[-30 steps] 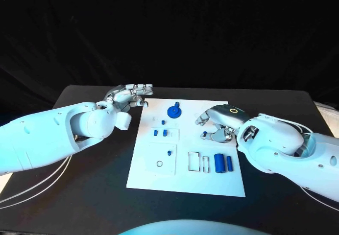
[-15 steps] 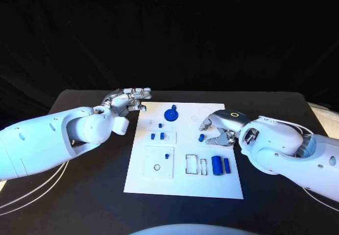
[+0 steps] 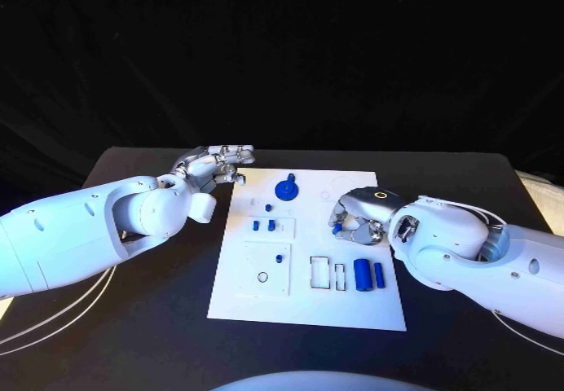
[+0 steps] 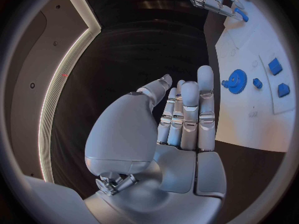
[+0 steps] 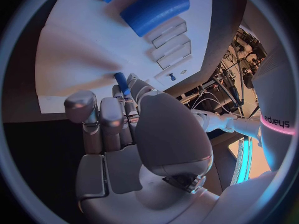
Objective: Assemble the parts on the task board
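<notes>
The white task board (image 3: 235, 303) lies in the middle of the black table. My right hand (image 3: 356, 213) hovers over its right side and pinches a small blue peg (image 3: 338, 229), whose tip pokes out between the fingertips in the right wrist view (image 5: 121, 82). My left hand (image 3: 218, 166) hangs at the board's far left corner with its fingers stretched out (image 4: 189, 115) and nothing in it. On the board sit a blue gear (image 3: 287, 190), two small blue blocks (image 3: 266, 225), a short peg (image 3: 279, 259), a thick blue cylinder (image 3: 362, 276) and a thin blue bar (image 3: 380, 274).
A small ring (image 3: 262, 278) and rectangular slots (image 3: 322, 271) mark the board's near half. Bare black table (image 3: 153, 342) lies on both sides of the board. Thin white cables (image 3: 47, 326) trail along my left arm near the table's left edge.
The whole view has shifted a little. My right hand has turned slightly over the board's right side, now pinching the blue peg. My left hand stays by the far left corner.
</notes>
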Tool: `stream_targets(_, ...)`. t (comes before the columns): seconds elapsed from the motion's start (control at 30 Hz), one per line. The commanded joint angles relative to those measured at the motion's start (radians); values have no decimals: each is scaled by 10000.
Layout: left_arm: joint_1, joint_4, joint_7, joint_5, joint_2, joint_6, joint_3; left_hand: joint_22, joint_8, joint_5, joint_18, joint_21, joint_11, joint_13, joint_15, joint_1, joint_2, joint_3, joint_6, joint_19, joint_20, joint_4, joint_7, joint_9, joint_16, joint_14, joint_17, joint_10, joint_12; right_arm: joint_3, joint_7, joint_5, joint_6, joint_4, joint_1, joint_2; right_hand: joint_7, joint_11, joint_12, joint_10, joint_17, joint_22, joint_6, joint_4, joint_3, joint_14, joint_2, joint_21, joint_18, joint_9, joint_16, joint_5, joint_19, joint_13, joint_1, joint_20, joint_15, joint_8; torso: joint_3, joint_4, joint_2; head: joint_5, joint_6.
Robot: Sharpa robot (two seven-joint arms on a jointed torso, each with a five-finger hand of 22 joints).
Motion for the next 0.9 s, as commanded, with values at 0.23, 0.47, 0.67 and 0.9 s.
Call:
stream_targets(0.23,5,49,31,-44,2,202,8,-13,24,45,112,-41,25,10,-1,84,14,-12,-69,-70,3,-74,12,8,-18,-51,-9,-76,43,-33,8,-190,-120,-157,-57,130,48,-138,27,679,86,251,401,-332,665,239,370,211,-22,42,143,-49,209,2,469,-65,-151,105,2,-1,-7,1,-44)
stream_targets(0.47,5,37,30,-44,3,193,8,-13,24,45,112,-41,25,10,-1,84,14,-12,-69,-70,3,-74,12,8,-18,-51,-9,-76,43,-34,40,-339,-723,-151,-63,130,117,-164,-19,1116,205,474,500,-796,1302,256,383,377,-67,31,257,-49,297,28,841,-123,-195,71,6,-3,-15,19,-53)
stream_targets(0.67,4,17,48,-44,7,202,8,-15,39,40,111,-40,31,12,3,71,33,-24,-73,-75,6,-70,17,11,-10,-59,-21,-87,69,2,44,80,-1227,364,-60,-98,213,-119,-198,1288,185,542,389,-1017,1794,227,208,443,-79,-34,258,-45,304,23,695,-116,-183,-103,11,-15,-13,39,-44)
stream_targets(0.9,4,5,70,-43,33,221,8,-22,54,22,107,-45,41,14,17,-22,11,-98,-87,-84,17,-30,24,13,7,-64,-30,-109,101,120,8,389,-1636,1117,87,-399,251,-99,-280,1323,176,579,388,-1085,1938,217,113,476,-82,-45,259,-43,308,26,587,-106,-177,-144,0,-15,-12,8,-22)
